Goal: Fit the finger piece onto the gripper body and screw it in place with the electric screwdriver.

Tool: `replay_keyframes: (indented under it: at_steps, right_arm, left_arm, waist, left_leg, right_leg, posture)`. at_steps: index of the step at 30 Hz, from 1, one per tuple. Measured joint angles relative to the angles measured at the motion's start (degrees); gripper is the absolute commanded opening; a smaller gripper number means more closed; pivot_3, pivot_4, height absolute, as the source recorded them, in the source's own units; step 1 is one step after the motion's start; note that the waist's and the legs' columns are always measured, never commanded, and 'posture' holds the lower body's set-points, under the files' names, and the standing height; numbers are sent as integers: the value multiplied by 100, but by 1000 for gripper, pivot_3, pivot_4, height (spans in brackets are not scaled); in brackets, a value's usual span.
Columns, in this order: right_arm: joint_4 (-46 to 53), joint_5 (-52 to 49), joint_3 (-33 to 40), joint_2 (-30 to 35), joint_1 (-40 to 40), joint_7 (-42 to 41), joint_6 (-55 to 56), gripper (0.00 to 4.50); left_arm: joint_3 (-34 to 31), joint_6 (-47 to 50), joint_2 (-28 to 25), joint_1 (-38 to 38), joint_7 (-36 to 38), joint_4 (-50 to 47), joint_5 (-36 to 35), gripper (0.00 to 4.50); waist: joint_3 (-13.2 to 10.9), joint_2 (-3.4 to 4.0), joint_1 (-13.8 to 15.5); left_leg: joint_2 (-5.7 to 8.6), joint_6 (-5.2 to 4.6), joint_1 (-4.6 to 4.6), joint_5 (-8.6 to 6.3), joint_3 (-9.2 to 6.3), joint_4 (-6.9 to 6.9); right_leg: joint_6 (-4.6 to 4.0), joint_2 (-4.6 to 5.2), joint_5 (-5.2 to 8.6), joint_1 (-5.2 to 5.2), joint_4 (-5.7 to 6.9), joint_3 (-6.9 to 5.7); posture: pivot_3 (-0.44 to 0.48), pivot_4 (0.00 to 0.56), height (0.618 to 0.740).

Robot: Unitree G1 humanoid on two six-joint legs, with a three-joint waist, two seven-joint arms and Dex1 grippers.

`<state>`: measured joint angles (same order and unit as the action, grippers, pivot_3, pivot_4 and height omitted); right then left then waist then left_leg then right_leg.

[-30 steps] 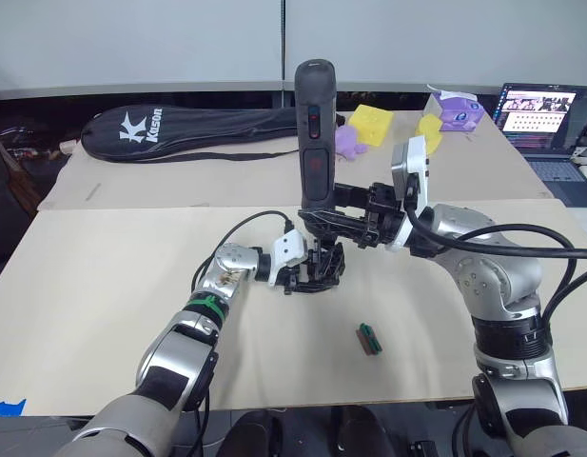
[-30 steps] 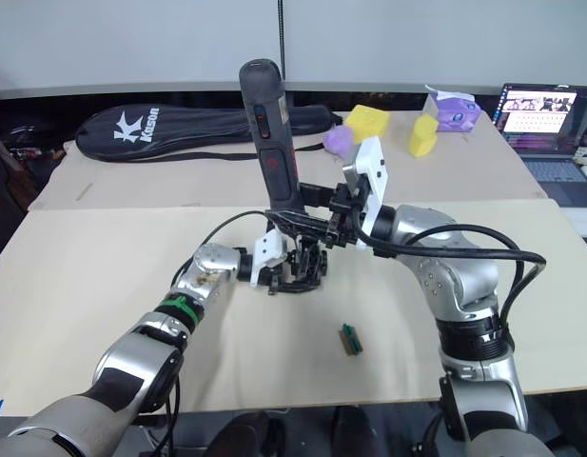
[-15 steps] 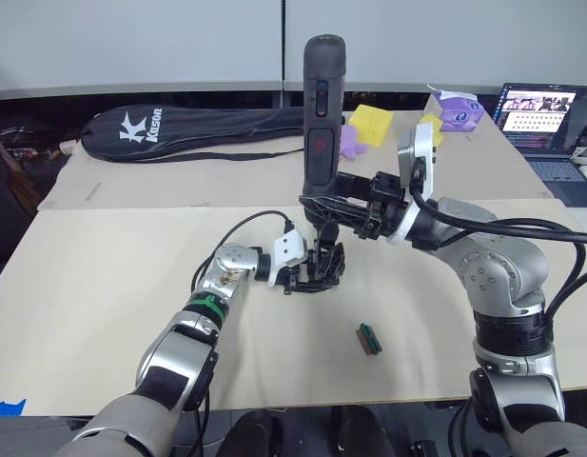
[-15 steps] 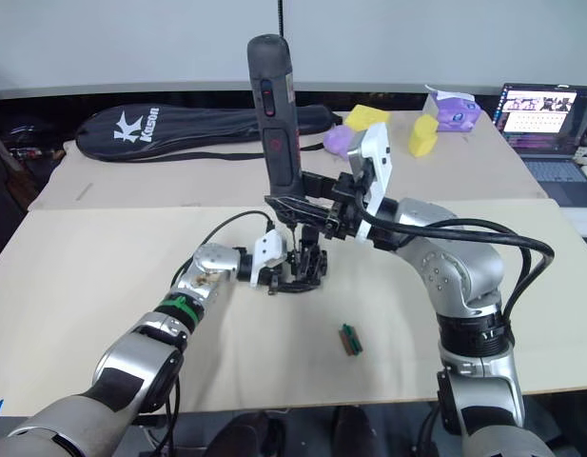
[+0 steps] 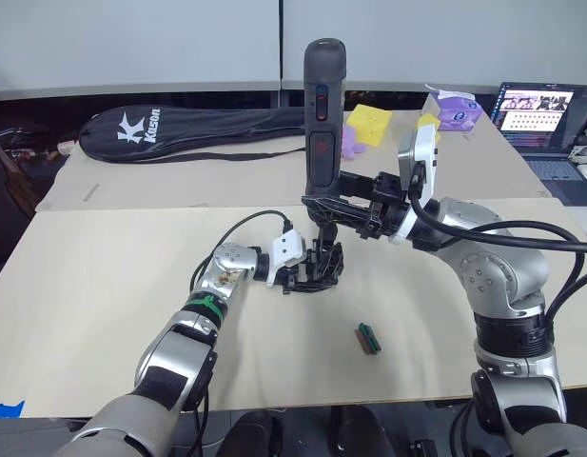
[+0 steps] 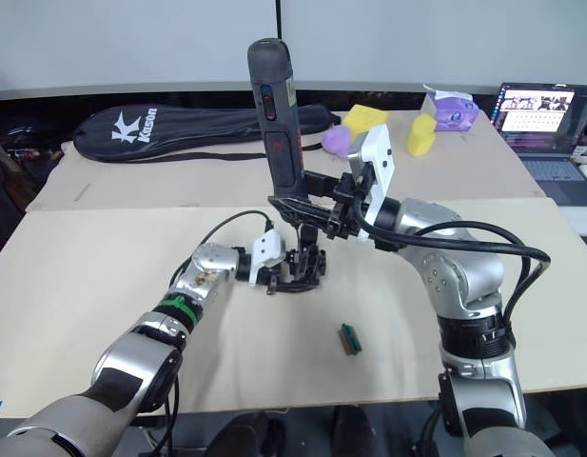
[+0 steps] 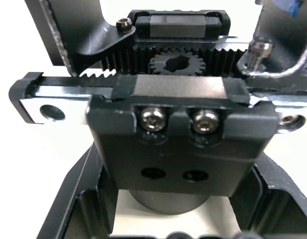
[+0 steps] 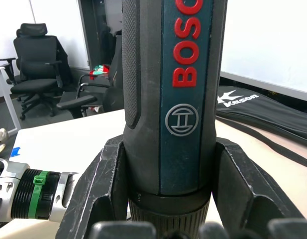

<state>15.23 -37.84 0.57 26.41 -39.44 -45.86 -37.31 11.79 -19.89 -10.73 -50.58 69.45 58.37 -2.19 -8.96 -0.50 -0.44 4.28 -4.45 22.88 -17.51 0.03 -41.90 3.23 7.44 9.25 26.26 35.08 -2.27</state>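
The right gripper [image 5: 342,204] clamps the electric screwdriver [image 5: 320,124] between both fingers [image 8: 101,186], holding it upright directly above the gripper body [image 5: 317,269]. The gripper body rests on the table [image 5: 103,286], pinched by the left gripper [image 5: 298,276]. A green block [image 5: 368,338] lies on the table near the gripper body, toward the robot.

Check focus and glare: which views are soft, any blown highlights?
Left wrist view: the black geared gripper body is sharp at its screws, soft at the frame's lower edge, table blown white. Right wrist view: the thick black electric screwdriver is crisp, office behind soft. Eye views: even light.
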Motion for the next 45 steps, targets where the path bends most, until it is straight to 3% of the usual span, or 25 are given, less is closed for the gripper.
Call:
replay_keyframes:
  at_steps: [45]
  right_arm:
    - [33, 111, -14, -115, 193, -136, 104, 1911]
  left_arm:
    - [-34, 1, -19, 9, 36, -6, -1, 2348]
  waist:
    - [0, 0, -22]
  left_leg:
    - [0, 0, 0, 0, 0, 1]
  right_leg:
    - [0, 0, 0, 1, 0, 0]
  posture:
    - [0, 150, 723]
